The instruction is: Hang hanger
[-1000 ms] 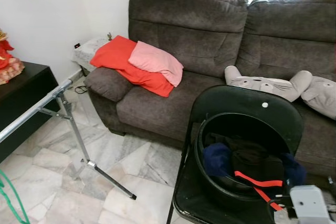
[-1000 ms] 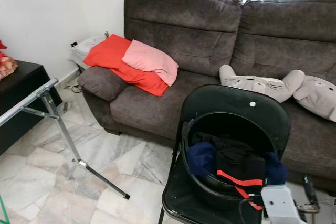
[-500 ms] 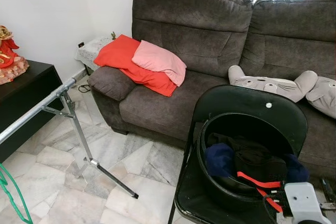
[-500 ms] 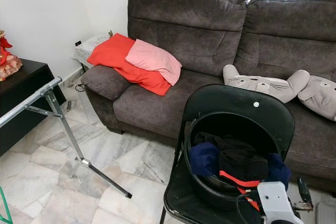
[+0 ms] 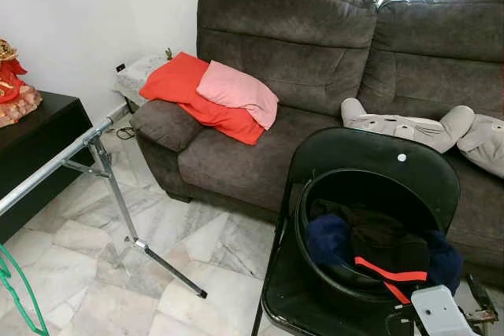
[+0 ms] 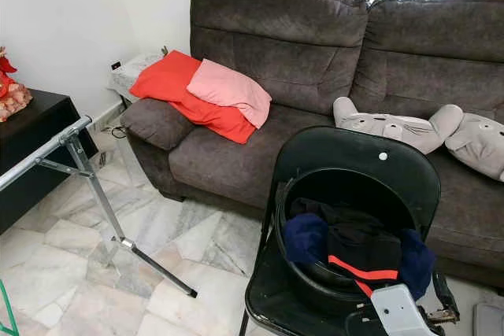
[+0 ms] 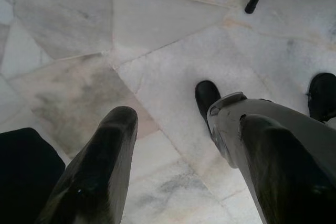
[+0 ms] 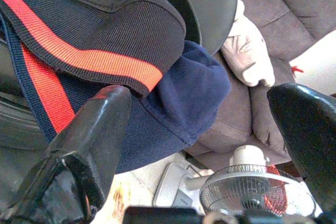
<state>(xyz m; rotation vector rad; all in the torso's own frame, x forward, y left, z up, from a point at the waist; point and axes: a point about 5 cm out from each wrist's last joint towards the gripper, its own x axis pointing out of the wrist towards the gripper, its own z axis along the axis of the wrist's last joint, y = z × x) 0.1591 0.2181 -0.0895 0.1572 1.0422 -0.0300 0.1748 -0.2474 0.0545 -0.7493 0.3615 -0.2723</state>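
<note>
A green wire hanger [image 5: 17, 295] shows in part at the lower left edge, below the slanting silver rail of a clothes rack [image 5: 55, 164]; what holds it is out of frame. My left gripper [image 7: 184, 121] hangs open over the marble floor with nothing between its fingers. My right gripper [image 8: 202, 98] is open beside a black bucket [image 5: 315, 267] on a black folding chair [image 5: 370, 155]. It points at a dark garment with a red stripe [image 8: 94, 51] and a navy garment [image 8: 194, 87]. Its white wrist block [image 5: 437, 311] sits at the bucket's near right.
A dark grey sofa [image 5: 315, 53] holds a red cloth [image 5: 185, 88], a pink pillow [image 5: 236, 92] and grey plush toys [image 5: 409, 127]. A black cabinet [image 5: 35, 139] with a red figurine stands at left. The rack's leg [image 5: 165, 269] crosses the floor. A small fan [image 8: 241, 192] stands by the chair.
The head view has shifted slightly. My right wrist block has sunk lower and a little to the left beside the bucket. The hanger and rack stand as before.
</note>
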